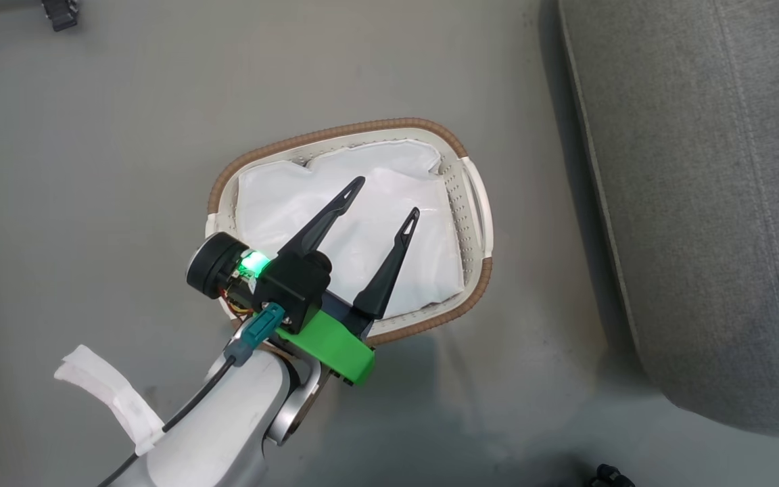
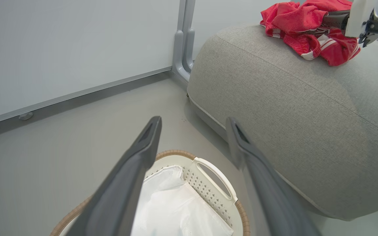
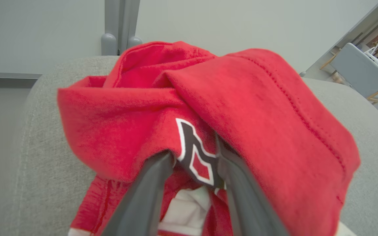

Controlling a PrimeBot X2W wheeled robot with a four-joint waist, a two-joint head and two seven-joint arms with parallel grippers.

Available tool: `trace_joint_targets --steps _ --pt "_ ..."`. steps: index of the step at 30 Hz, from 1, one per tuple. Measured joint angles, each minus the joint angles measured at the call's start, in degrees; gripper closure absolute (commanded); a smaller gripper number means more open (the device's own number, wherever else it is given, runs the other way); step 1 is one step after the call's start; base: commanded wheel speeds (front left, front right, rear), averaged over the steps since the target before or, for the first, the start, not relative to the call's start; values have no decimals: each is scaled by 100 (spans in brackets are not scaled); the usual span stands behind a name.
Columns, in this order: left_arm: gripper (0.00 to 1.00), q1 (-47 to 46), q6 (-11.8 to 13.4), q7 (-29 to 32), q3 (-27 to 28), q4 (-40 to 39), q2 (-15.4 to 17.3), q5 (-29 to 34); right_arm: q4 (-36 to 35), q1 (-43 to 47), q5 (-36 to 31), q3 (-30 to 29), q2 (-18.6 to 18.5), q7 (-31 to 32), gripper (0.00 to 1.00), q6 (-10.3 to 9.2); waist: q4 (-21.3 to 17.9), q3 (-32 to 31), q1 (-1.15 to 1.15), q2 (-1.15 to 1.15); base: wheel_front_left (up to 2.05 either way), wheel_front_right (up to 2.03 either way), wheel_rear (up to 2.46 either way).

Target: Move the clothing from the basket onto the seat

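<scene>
Head view, left to right: grey floor (image 1: pixel 92 169), then the basket (image 1: pixel 389 125) standing on it with a white liner (image 1: pixel 281 203) crumpled inside. The left gripper (image 1: pixel 388 195) hangs above the liner, its fingers spread wide. Right of the basket, near but apart from it, lies the seat (image 1: pixel 700 203). At the far right edge there is a mere sliver of red.

The left wrist view gives what that sliver cannot. A pale wall (image 2: pixel 61 49) and a grey post (image 2: pixel 184 49) fill the left, and the basket's handle end sits low between the wide fingers. The seat's rounded side rises to the right, and on its top, at the upper right, the clothing (image 2: pixel 307 32) lies in a red heap with white stripes. The right gripper (image 2: pixel 322 23) reaches into the heap from the right edge.

The right wrist view brings the heap close. Grey seat fabric shows on the left, and the red cloth is bunched across the middle. The right gripper's fingers stand a narrow way apart, with their tips hidden under a fold that drapes over them. Dark lettering (image 3: pixel 189 137) with a white outline shows between them, and more seat lies to the right.
</scene>
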Motion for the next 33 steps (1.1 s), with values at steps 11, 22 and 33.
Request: trace_joint_targets --steps 11,22,33 --pt "0 6 5 -59 21 218 -12 -132 202 3 -42 397 221 -352 0 0 -200 -325 0 0 0 0 0" --pt "0 267 67 -266 296 620 -166 -409 276 392 190 944 376 -408 0 0 -300 -1009 0 0 0 0 0" --pt "0 855 176 -319 1098 708 -344 -517 -147 626 619 1545 485 -448 0 0 -146 -1851 -1 0 0 0 0"
